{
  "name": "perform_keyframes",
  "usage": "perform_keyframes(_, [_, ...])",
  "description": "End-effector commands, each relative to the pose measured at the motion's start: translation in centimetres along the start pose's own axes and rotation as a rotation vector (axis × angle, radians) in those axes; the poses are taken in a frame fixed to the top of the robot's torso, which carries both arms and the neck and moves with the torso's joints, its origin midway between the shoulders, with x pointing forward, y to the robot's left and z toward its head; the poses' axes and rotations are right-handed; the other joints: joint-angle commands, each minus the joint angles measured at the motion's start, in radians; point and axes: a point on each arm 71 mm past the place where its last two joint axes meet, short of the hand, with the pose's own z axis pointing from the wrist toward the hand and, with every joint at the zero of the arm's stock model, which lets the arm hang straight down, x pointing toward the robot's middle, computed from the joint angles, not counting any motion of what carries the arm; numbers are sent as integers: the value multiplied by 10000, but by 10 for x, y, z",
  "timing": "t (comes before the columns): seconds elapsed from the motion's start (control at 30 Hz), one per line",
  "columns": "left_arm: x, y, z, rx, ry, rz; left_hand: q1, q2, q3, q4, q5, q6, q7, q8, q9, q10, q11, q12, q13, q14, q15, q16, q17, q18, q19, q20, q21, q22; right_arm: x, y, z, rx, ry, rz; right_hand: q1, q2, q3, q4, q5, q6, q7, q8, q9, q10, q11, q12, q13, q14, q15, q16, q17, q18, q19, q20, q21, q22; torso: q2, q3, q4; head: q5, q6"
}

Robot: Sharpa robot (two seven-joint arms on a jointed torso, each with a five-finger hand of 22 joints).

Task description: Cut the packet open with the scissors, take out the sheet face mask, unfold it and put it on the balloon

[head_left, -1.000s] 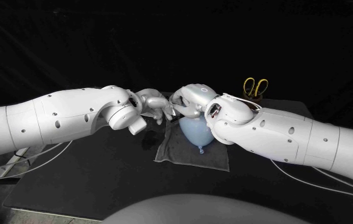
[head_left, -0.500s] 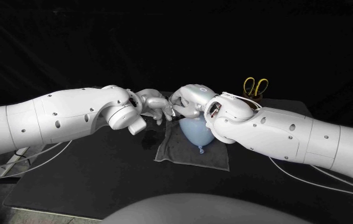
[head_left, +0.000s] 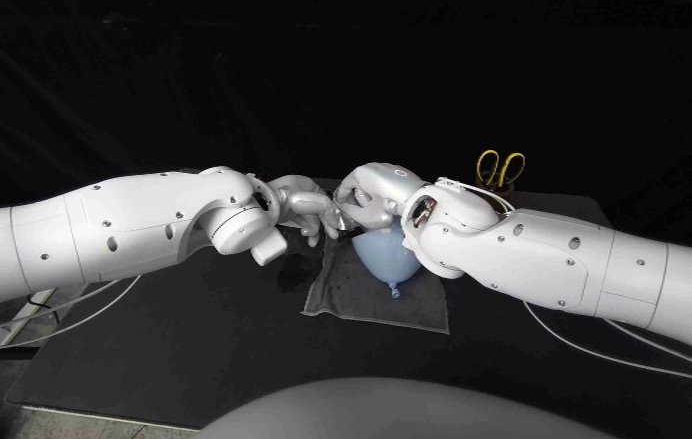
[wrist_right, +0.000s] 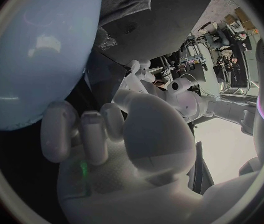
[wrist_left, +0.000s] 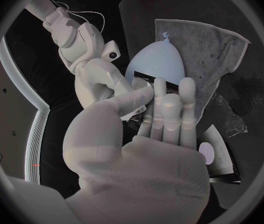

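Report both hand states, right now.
Left hand: pinching a black-and-white packet between thumb and fingers, against the balloon.
Right hand: fingers curled beside the balloon; whether it holds anything cannot be told.

We find the head view dim: the backdrop and table sink to near black, while the left arm and right arm glow under overhead light. A soft highlight sits on the balloon. Fisheye distortion bends the cloth edges toward the dark rim.

Left hand just beside right hand
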Motion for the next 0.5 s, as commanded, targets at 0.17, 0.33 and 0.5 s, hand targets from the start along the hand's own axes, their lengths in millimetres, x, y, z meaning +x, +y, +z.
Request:
perform_keyframes(0.17, [3, -9, 0, 475, 163, 81, 29, 110, 40, 0, 30, 170, 152, 75, 201, 22, -26, -36, 9, -62, 22, -43, -3, 164, -56, 20, 35, 6, 0, 13, 1, -641, -383, 299, -164, -150, 39, -85, 49, 377, -315, 502, 300, 38, -185, 13, 737, 1001, -237, 57, 2204, 105, 143, -152, 85, 1905, -4, 2, 7, -5, -24])
perform_keyframes(0.33, [2, -8, 0, 460, 110, 67, 32, 117, 41, 0, 23, 166, 157, 72, 201, 15, -22, -35, 14, -66, 26, -41, -3, 164, -68, 24, 45, 14, -2, 13, 0, -602, -593, 282, -266, -212, 36, -78, 47, 399, -384, 756, 478, 150, -246, 143, 833, 1007, -291, 64, 2219, 97, 161, -205, 119, 1915, 0, 4, 2, -1, -12])
perform_keyframes(0.5, [-1, -7, 0, 416, 17, 10, 32, 117, 41, -1, 20, 165, 158, 71, 201, 12, -21, -34, 16, -69, 27, -41, -3, 164, -72, 25, 48, 17, -5, 12, -3, -615, -929, 291, -323, -265, 40, -81, 47, 382, -433, 960, 640, 256, -290, 278, 938, 1018, -333, 79, 2248, 78, 198, -245, 205, 1939, -4, 5, -2, 7, -14])
